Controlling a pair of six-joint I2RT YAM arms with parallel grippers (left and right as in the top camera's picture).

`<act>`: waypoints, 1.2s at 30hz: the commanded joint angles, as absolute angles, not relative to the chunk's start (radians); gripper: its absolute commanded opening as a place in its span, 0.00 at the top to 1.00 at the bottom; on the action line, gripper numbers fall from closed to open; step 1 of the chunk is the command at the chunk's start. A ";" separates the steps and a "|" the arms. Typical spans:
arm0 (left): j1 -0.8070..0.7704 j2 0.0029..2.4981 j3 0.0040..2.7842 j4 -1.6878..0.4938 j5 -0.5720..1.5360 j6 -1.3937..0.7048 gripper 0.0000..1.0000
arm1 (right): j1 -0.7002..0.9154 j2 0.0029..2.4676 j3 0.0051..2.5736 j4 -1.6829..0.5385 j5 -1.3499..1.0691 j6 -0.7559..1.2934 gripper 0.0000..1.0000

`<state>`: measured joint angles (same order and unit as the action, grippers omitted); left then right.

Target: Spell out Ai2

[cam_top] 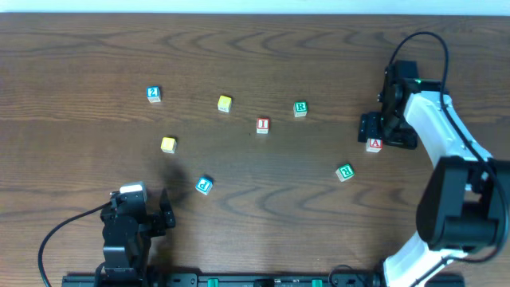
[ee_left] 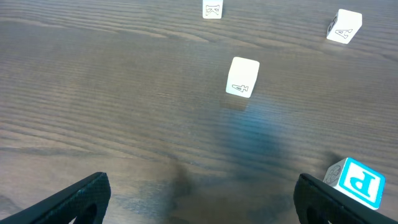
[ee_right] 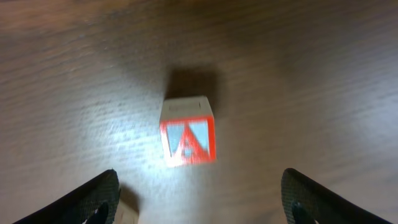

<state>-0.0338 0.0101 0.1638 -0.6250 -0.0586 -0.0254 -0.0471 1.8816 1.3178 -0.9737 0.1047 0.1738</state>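
Wood-grain table (cam_top: 80,64), with the right gripper (ee_right: 199,190) poised over the red A block (ee_right: 188,140).
Its jaws are spread, one finger on each side of the block and neither touching it, and the block sits slightly forward of the fingertips. The I block (cam_top: 263,125) lies well apart from this gripper, toward the table's middle. The blue 2 block (cam_top: 154,94) is farther off again, beyond a green R block (cam_top: 300,109) and a yellow block (cam_top: 225,103). Far from the working tool, the left gripper (ee_left: 202,196) hangs wide apart and empty near a blue P block (ee_left: 359,182). The likely risk is that closing this far back catches only the block's near edge, twisting or squirting it away.
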 commanded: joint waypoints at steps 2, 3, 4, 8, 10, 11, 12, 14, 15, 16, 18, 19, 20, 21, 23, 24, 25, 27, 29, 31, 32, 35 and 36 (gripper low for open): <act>-0.032 0.004 0.154 -0.625 -0.058 -0.022 0.05 | -0.035 1.927 1.313 -0.945 0.103 0.191 0.19; -0.032 0.004 0.154 -0.625 -0.058 -0.022 0.05 | -0.035 1.934 1.313 -0.934 0.100 0.191 0.20; -0.032 0.004 0.155 -0.625 -0.058 -0.022 0.05 | -0.035 1.939 1.313 -0.926 0.100 0.194 0.21; -0.032 0.004 0.154 -0.625 -0.058 -0.022 0.04 | -0.035 1.966 1.313 -0.904 0.085 0.195 0.25; -0.032 0.004 0.154 -0.625 -0.058 -0.022 0.05 | -0.035 1.984 1.313 -0.900 0.062 0.194 0.27; -0.032 0.004 0.154 -0.625 -0.058 -0.022 0.05 | -0.033 1.998 1.313 -0.896 0.059 0.194 0.30; -0.032 0.004 0.155 -0.625 -0.058 -0.022 0.05 | -0.033 2.003 1.313 -0.895 0.056 0.194 0.31; -0.032 0.004 0.154 -0.625 -0.058 -0.022 0.05 | -0.032 2.016 1.313 -0.889 0.056 0.194 0.32; -0.032 0.004 0.155 -0.625 -0.058 -0.022 0.05 | -0.032 2.016 1.313 -0.888 0.056 0.194 0.32; -0.032 0.004 0.154 -0.625 -0.058 -0.022 0.05 | -0.032 2.016 1.313 -0.886 0.056 0.194 0.32; -0.032 0.004 0.154 -0.625 -0.058 -0.022 0.05 | -0.032 2.016 1.313 -0.879 0.056 0.194 0.33; -0.032 0.004 0.155 -0.625 -0.058 -0.022 0.05 | -0.032 2.016 1.313 -0.878 0.056 0.194 0.36; -0.032 0.004 0.154 -0.625 -0.058 -0.022 0.05 | -0.032 2.016 1.313 -0.878 0.056 0.194 0.40; -0.032 0.004 0.155 -0.625 -0.058 -0.022 0.05 | -0.033 2.016 1.313 -0.877 0.056 0.194 0.43; -0.032 0.004 0.155 -0.625 -0.058 -0.022 0.05 | -0.032 2.016 1.313 -0.875 0.056 0.194 0.51; -0.032 0.004 0.155 -0.625 -0.058 -0.022 0.04 | -0.032 2.016 1.313 -0.875 0.056 0.194 0.55; -0.032 0.004 0.155 -0.625 -0.059 -0.022 0.05 | -0.032 2.016 1.313 -0.875 0.056 0.194 0.58; -0.032 0.004 0.155 -0.625 -0.058 -0.022 0.05 | -0.032 2.016 1.313 -0.875 0.056 0.194 0.65; -0.032 0.004 0.154 -0.625 -0.058 -0.022 0.05 | -0.032 2.016 1.313 -0.876 0.056 0.194 0.68; -0.032 0.004 0.154 -0.625 -0.058 -0.022 0.04 | -0.032 2.016 1.313 -0.875 0.056 0.194 0.69; -0.032 0.004 0.155 -0.625 -0.058 -0.022 0.05 | -0.032 2.016 1.313 -0.875 0.056 0.194 0.71; -0.032 0.004 0.154 -0.625 -0.058 -0.022 0.05 | -0.032 2.016 1.314 -0.875 0.056 0.204 0.74; -0.032 0.004 0.155 -0.625 -0.058 -0.022 0.05 | -0.032 2.016 1.316 -0.876 0.056 0.213 0.75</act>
<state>-0.0338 0.0101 0.1638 -0.6250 -0.0586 -0.0254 -0.0463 2.0083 1.3174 -0.8768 0.0589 0.1947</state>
